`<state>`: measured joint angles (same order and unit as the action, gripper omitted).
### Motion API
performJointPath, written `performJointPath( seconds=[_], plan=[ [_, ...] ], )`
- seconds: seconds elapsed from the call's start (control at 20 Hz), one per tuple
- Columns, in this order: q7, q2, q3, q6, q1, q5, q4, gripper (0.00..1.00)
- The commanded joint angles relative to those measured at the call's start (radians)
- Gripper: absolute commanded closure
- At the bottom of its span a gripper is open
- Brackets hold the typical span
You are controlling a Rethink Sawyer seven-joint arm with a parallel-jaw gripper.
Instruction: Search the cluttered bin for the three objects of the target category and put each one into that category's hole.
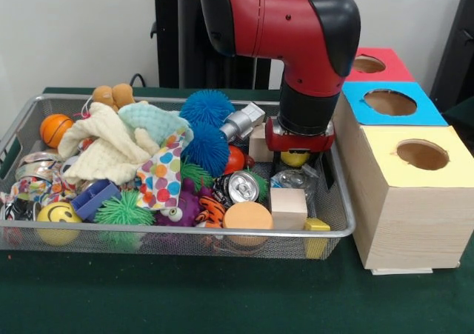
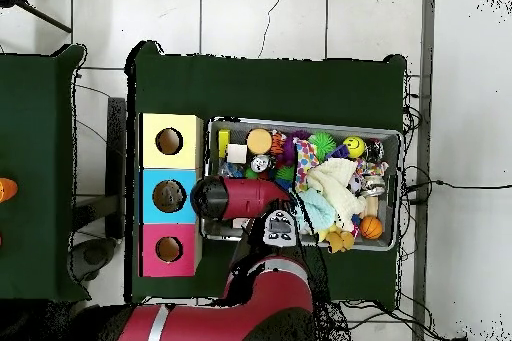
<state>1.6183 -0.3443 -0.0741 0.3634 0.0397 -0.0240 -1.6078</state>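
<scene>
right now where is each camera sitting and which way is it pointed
Front view: sits raised across the table, looking down at an angle over the wire bin at the wooden box with three holes; the red arm comes down from above, its gripper low in the bin around a yellow object.
Overhead view: sits above, looking straight down at the table; the arm reaches up from the bottom edge.
Both share the bin, the box, the arm, the orange ball.
</scene>
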Motion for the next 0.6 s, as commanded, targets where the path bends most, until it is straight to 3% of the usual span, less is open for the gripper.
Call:
performJointPath(
  seconds=[0.05,0.3,0.35,0.6],
  plan=[
    [0.181,0.119,0.089,-0.153,0.029,0.029,0.072,0.00],
    [0.204,0.120,0.099,-0.204,0.035,0.037,0.066,0.00],
    [0.220,0.122,0.086,-0.208,0.026,0.046,0.070,1.00],
    [0.185,0.111,0.109,-0.205,0.048,0.024,0.050,1.00]
  ],
)
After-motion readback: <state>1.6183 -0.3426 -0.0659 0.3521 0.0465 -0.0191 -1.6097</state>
